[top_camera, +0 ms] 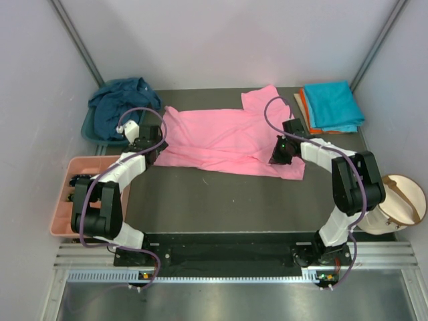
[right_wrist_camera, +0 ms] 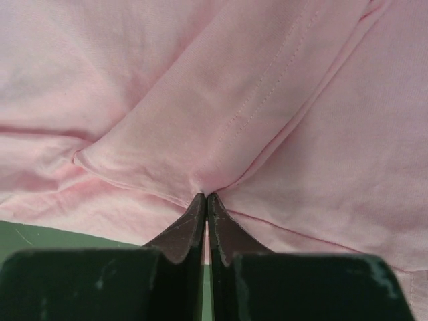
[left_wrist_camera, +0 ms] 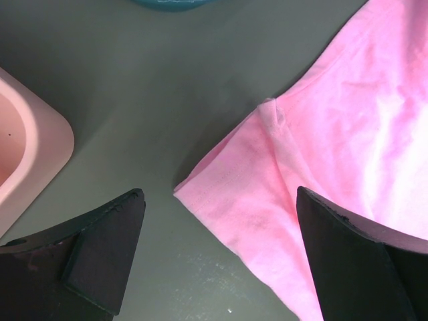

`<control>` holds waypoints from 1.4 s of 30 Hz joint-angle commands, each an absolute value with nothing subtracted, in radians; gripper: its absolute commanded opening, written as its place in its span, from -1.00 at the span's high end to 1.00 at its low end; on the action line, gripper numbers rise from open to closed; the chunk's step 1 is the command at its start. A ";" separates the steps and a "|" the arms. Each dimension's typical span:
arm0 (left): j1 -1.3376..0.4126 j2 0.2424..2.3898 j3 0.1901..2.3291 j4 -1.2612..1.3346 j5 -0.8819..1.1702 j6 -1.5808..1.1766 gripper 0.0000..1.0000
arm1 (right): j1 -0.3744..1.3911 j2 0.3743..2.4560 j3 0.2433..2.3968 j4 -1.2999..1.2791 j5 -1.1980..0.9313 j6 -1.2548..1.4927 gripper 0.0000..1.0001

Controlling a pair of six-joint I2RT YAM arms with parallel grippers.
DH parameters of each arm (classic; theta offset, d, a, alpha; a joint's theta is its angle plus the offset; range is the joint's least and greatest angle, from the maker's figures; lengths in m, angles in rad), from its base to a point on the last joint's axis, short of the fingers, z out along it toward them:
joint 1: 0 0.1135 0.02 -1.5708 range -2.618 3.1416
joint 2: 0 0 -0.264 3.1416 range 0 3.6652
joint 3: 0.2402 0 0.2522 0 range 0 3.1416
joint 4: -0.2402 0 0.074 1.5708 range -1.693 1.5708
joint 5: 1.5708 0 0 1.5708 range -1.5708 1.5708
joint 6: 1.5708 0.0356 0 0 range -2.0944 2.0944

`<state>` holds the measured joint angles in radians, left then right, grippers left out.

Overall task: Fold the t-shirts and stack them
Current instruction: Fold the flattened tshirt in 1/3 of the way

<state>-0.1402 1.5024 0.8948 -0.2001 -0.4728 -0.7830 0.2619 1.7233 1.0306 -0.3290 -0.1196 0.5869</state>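
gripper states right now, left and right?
Left gripper: open, holding nothing, jaws apart above a corner of the bright pink cloth t-shirt.
Right gripper: closed, pinching a fold of that t-shirt.

Walls: pale, plain panels on three sides.
Worktop: dark grey-green, matte.
Near edge: aluminium rail.
Light: soft, even.

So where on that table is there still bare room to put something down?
The widest bare patch is the near strip of table, between the pink t-shirt and the table's near edge. A smaller one lies at the back, between the navy t-shirt in its basin and the pink sleeve. The back right is crowded by the folded stack.
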 commanded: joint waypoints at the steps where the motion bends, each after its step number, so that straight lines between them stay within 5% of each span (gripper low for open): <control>1: -0.144 1.497 0.894 -0.169 -0.474 -0.785 -0.98 | 0.275 1.713 1.083 -0.290 -0.138 0.581 1.00; 25: -0.144 1.477 0.879 -0.181 -0.480 -0.782 -0.98 | 0.275 2.017 1.454 -0.206 -0.284 0.581 1.00; 29: -0.144 1.471 0.880 -0.190 -0.486 -0.778 -0.98 | 0.273 1.994 1.474 -0.195 -0.269 0.557 0.24; 42: -0.144 1.439 0.796 -0.178 -0.463 -0.719 -0.98 | 0.218 1.535 1.140 -0.294 -0.043 0.489 -0.22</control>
<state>-0.1402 1.4631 0.8341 -0.2016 -0.4778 -0.7517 0.2459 1.6840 1.2362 -0.2562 -0.1078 0.5076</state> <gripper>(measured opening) 0.990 0.591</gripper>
